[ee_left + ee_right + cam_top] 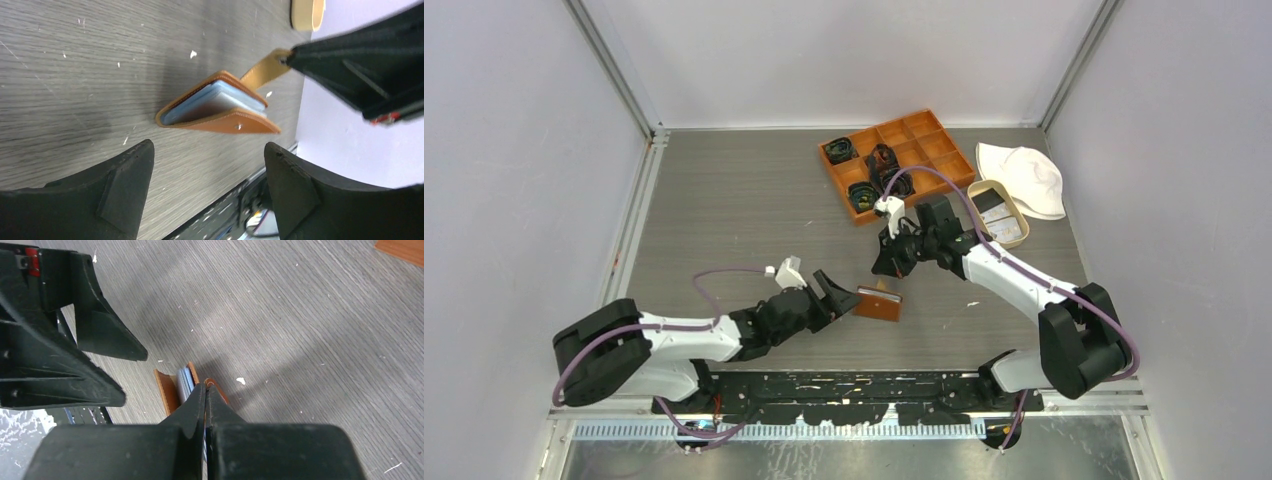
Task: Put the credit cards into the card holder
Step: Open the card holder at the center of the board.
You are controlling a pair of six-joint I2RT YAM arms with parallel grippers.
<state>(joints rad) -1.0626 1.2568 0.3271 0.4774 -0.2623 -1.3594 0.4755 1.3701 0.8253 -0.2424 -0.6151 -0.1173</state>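
Observation:
The brown card holder [877,304] lies half open on the table between the arms. Bluish plastic sleeves [225,97] sit inside it, and they also show in the right wrist view [184,381]. My right gripper [887,272] is shut on the holder's strap [264,69] and holds it up from the holder [166,390]; in the right wrist view the jaws [205,387] are pressed together on the strap's tip. My left gripper [840,291] is open and empty just left of the holder, which lies ahead of its fingers [208,150]. A black card shows in the beige tray.
An orange compartment box [899,158] with dark coiled items stands at the back. A beige oval tray [997,212] and a white hat [1024,175] are at the back right. The tray's rim [306,10] shows in the left wrist view.

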